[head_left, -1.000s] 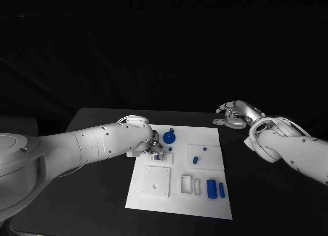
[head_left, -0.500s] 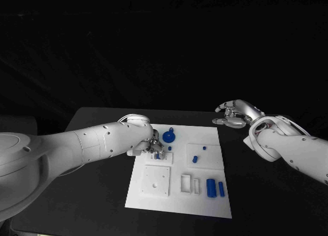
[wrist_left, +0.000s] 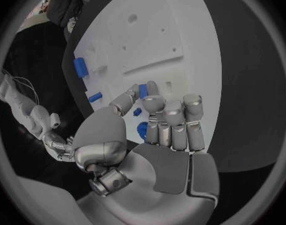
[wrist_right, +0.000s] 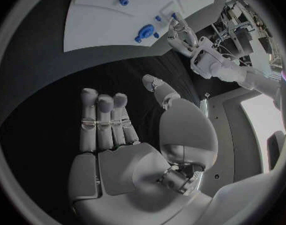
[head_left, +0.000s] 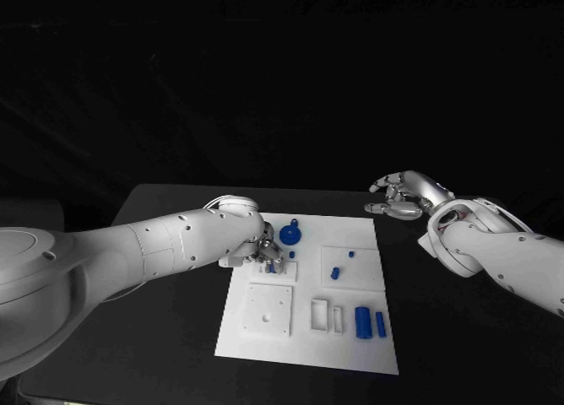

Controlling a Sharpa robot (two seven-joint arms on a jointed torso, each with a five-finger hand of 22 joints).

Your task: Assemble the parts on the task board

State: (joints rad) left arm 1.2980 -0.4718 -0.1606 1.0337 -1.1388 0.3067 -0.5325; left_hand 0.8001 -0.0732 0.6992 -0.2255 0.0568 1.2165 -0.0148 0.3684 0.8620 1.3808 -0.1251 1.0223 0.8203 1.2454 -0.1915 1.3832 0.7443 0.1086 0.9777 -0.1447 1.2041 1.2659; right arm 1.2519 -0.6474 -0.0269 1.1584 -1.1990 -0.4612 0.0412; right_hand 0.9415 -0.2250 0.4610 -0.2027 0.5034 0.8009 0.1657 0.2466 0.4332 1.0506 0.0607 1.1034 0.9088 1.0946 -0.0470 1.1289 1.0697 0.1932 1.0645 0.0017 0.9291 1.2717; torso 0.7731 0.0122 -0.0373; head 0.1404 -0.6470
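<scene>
- Blue peg (wrist_left: 143, 90), small and short, sits pinched between the thumb and a fingertip of the left hand (head_left: 260, 251); the hand hovers over the small raised white block (head_left: 282, 272) near the board's far left corner.
- White board (head_left: 309, 344) lies in the middle of the black tabletop (head_left: 172, 337), and the other blue parts rest on it: a round knobbed disc (head_left: 290, 234) by the far edge, a short pin (head_left: 336, 273) on the square plate toward the right edge, and two bars (head_left: 370, 323) side by side near the near right corner.
- Right hand (head_left: 406, 197) hangs beyond the board's far right corner, well apart from every part, fingers loosely curled and apart, holding nothing.
- Step in hand, as I judge it: seating the pinched peg into a hole in the raised block.
- Whether the peg's tip already touches the block cannot be told.
- Next move calls for keeping the peg upright over its hole, pressing straight down, then letting the fingers part without dragging it sideways.
</scene>
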